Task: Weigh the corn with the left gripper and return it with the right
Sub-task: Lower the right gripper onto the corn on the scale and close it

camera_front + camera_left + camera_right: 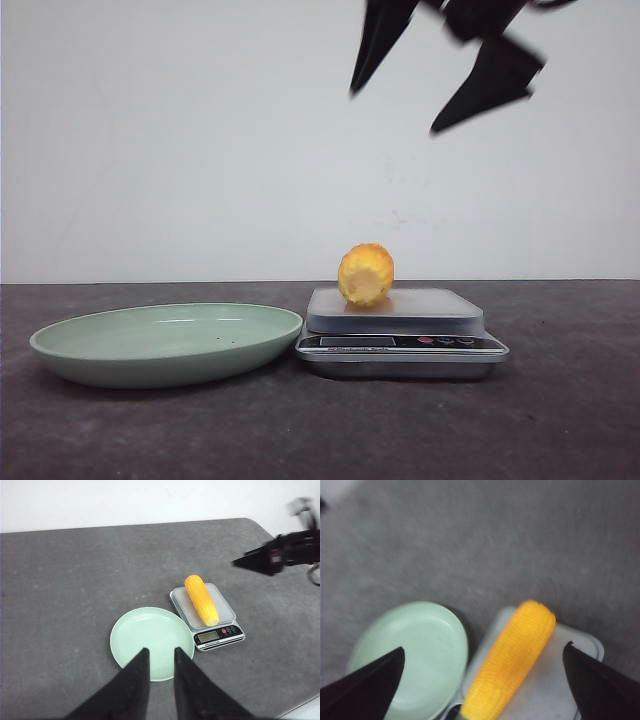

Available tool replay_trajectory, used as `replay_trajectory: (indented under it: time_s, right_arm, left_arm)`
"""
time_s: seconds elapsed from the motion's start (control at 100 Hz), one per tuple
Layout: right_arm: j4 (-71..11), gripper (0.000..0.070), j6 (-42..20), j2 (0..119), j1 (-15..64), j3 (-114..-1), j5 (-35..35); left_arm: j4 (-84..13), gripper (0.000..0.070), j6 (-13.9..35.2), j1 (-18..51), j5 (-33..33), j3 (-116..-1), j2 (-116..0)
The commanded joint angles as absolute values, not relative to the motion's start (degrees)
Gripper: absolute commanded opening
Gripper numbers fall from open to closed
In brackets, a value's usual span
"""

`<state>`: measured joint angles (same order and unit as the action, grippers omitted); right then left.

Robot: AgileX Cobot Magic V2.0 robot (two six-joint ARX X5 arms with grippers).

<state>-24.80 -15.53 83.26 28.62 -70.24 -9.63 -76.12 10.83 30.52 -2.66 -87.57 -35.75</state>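
The corn [365, 274] is a yellow-orange cob lying on the pan of a small silver kitchen scale [403, 346], its paler cut end toward the front camera. It also shows in the left wrist view [201, 600] and in the right wrist view [512, 660]. My right gripper [395, 110] is open and empty, high above the scale; in its own view [483, 647] the fingers stand wide on either side of the cob, not touching it. My left gripper [161, 651] is open with a narrow gap and empty, high over the near edge of the plate.
A pale green shallow plate [60, 350] sits empty just left of the scale, also in the left wrist view [150, 630] and the right wrist view [420, 645]. The dark grey table ends at a white wall behind. The table's right edge shows in the left wrist view.
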Motion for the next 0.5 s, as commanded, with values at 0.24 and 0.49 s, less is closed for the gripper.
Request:
replay_trajectory:
  time_s: [0.24, 0.49]
  right_arm:
    - [-26.55, 0.062, -20.01, 98.17, 29.69, -75.13, -7.94]
    - [-31.97, 0.0, -21.47, 103.24, 29.89, -75.11, -8.25]
  left_arm:
    - [-79.94, 0.0057, 10.09, 30.81, -2.72, -88.38, -36.27]
    - [-79.94, 0.0057, 10.15, 30.81, -2.7, -88.38, -36.27]
